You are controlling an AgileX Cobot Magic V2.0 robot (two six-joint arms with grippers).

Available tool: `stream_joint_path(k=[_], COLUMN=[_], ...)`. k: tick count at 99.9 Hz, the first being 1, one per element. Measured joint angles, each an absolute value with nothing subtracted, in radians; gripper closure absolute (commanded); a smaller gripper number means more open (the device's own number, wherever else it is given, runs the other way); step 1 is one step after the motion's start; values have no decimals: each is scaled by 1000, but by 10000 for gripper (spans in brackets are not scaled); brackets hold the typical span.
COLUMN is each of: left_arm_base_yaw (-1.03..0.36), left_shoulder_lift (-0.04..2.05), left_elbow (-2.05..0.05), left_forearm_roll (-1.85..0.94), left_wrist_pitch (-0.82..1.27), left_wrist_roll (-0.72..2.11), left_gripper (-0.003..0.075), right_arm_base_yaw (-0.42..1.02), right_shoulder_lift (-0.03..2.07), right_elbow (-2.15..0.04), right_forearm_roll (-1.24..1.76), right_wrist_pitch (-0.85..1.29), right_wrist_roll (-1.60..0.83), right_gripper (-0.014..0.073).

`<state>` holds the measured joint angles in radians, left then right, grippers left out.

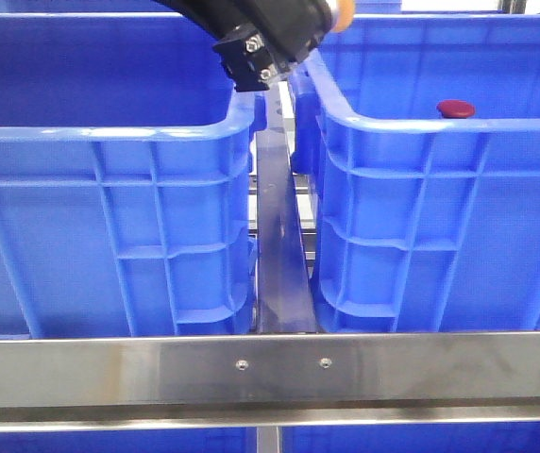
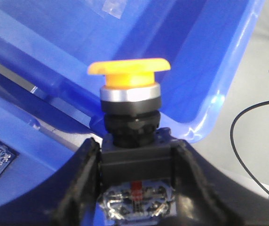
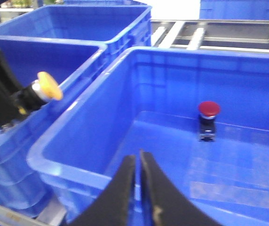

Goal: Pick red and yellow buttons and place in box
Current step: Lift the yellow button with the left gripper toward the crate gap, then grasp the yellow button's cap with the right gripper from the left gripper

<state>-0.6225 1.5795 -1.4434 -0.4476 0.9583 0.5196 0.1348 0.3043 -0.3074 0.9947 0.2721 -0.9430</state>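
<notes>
Yellow button (image 2: pixel 129 75) sits clamped in the left end effector (image 2: pixel 134 160); the red button (image 3: pixel 209 109) stands inside the right crate (image 3: pixel 125 61), right end effector (image 3: pixel 139 162) pinched empty.

In the front view, the crate wall (image 1: pixel 421 142) hides the red button (image 1: pixel 456 109) below its cap; the yellow button (image 1: pixel 343 13) is cut off by the frame's top.

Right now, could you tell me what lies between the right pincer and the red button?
Only bare blue floor of the right crate: the right wrist view shows nothing between the shut right pincer and the upright red button.
</notes>
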Motion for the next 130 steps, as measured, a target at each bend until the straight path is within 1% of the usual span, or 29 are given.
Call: stream_joint_path(k=[5,7,10,15,19,39,57,72,92,106,130], left_arm_base_yaw=[-622,-622,-622,-622,-622,-622,-622,-622,-622,-622,-622], left_shoulder_lift=[1580,1580,1580,1580,1580,1580,1580,1580,1580,1580,1580], left_elbow=[-1443,-1443,-1443,-1443,-1443,-1443,-1443,-1443,-1443,-1443,-1443], left_forearm_roll=[-448,-448,-448,-448,-448,-448,-448,-448,-448,-448,-444], left_wrist_pitch=[958,958,958,958,958,958,959,971,981,981,981], left_wrist_roll=[520,520,520,520,520,520,520,520,520,520,520], left_gripper=[671,671,671,671,671,671,671,671,671,671,671], right_arm_base_yaw=[135,135,135,135,135,135,135,135,135,147,194], right_shoulder_lift=[312,318,330,359,390,607,837,1050,1287,1387,1442], right_elbow=[-321,-328,-339,-362,-386,-540,-687,-800,-911,-975,-1024], right_forearm_roll=[995,995,995,995,997,1050,1148,1280,1376,1391,1393], right_wrist_pitch=[300,313,329,357,381,513,690,839,934,953,924], right_wrist_roll=[-943,-943,-943,-939,-928,-804,-682,-665,-662,-660,-660], right_gripper=[227,191,109,29,-3,-7,-7,-7,-7,-7,-7])
